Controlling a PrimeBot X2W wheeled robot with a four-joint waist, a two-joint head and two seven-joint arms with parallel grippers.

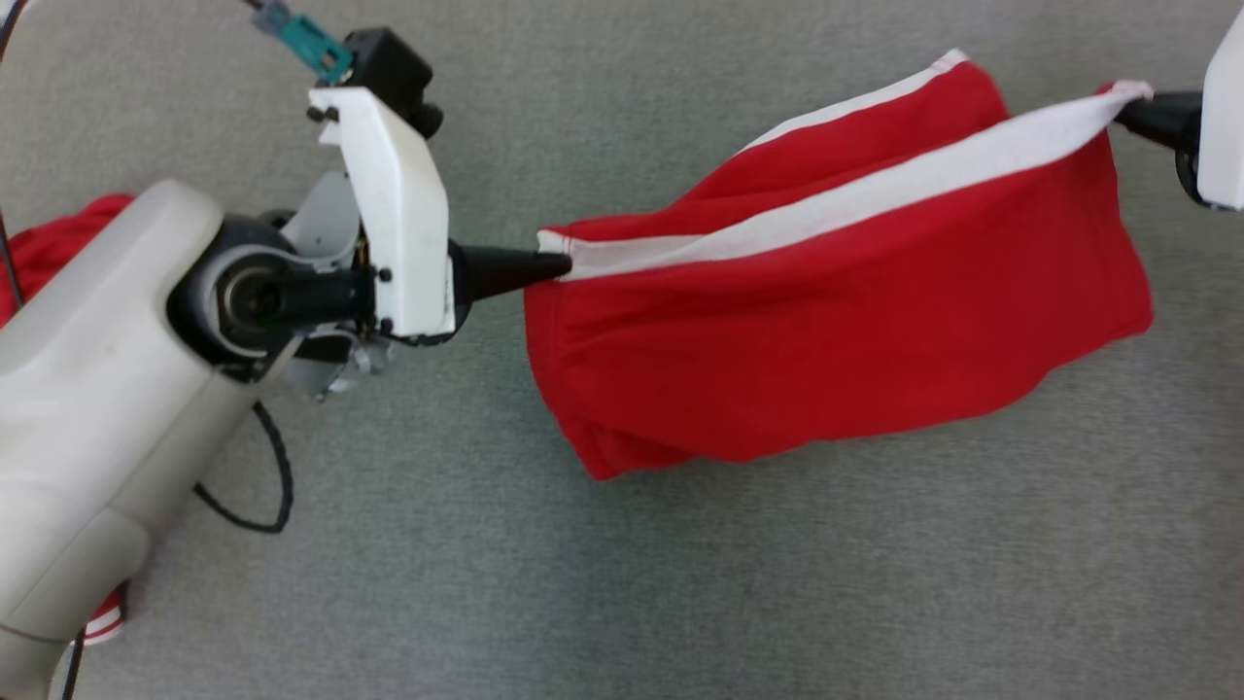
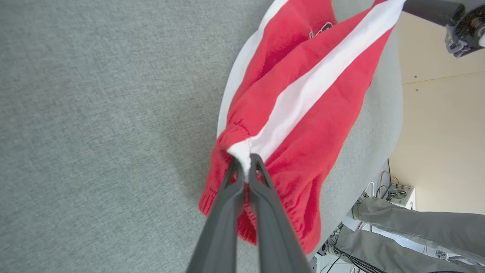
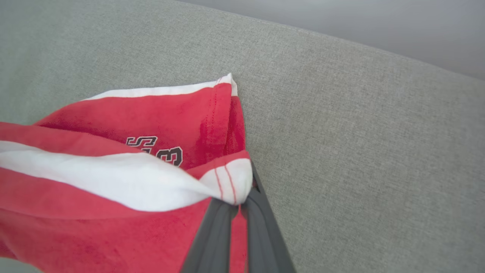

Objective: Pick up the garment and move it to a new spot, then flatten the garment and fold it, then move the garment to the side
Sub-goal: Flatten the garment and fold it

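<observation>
Over a grey fabric tabletop (image 1: 680, 583), red cotton shorts with a white side stripe (image 1: 836, 321) hang stretched mid-scene between the left fingers (image 1: 505, 272) and right fingers (image 1: 1157, 115), each pair clamped on a stripe end. This looks like the carrying step. Next, lower the shorts evenly onto a bare spot, keeping them taut.

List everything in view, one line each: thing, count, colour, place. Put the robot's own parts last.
garment: one, red with white stripes, stretched between the two grippers over the surface.
second cloth: one, red, at the far left edge of the head view.
surface: one, grey fabric, beneath everything.
cable: one, black, looping at the lower left of the head view.
person's legs: two, in grey trousers, beyond the surface's edge in the left wrist view.
left gripper: one, dark fingers, shut on one end of the garment's white stripe.
right gripper: one, dark fingers, shut on the stripe's other end.
</observation>
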